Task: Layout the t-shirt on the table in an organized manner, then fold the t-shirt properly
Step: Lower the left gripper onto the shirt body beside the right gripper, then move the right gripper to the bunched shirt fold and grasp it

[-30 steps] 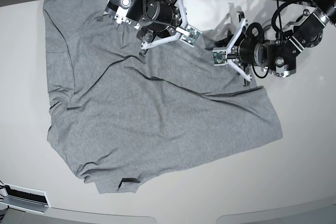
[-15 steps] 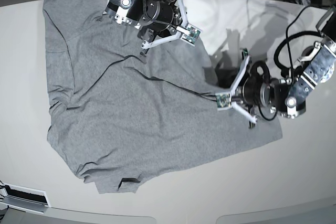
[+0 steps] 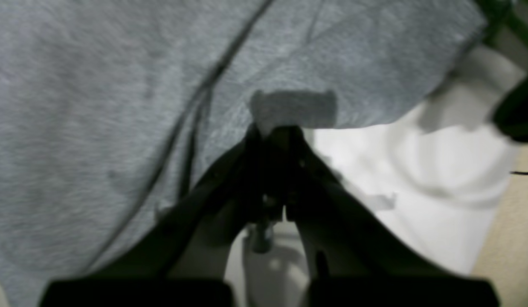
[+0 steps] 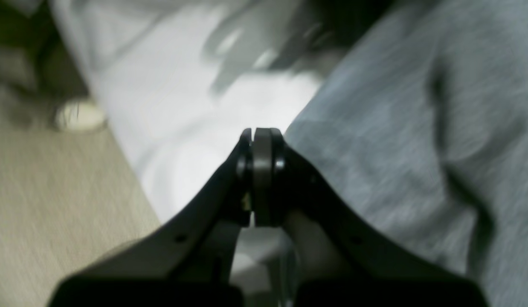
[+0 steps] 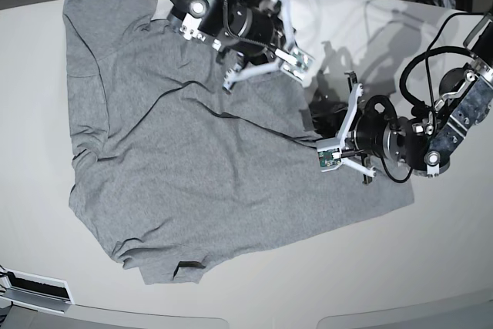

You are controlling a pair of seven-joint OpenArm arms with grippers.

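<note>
The grey t-shirt (image 5: 223, 167) lies spread plain side up across the middle of the white table (image 5: 447, 267), creased, with a long dark fold running from its upper middle toward its right edge. The left gripper (image 5: 327, 156) hangs low over the shirt's right part with its jaws pinched together on the shirt's edge, sitting slightly further over the cloth than half a second ago. The right gripper (image 5: 296, 59), jaws also pressed together but empty, has shifted right since the earlier frames to the shirt's upper right edge, and the shirt's outline has changed at the right.
</note>
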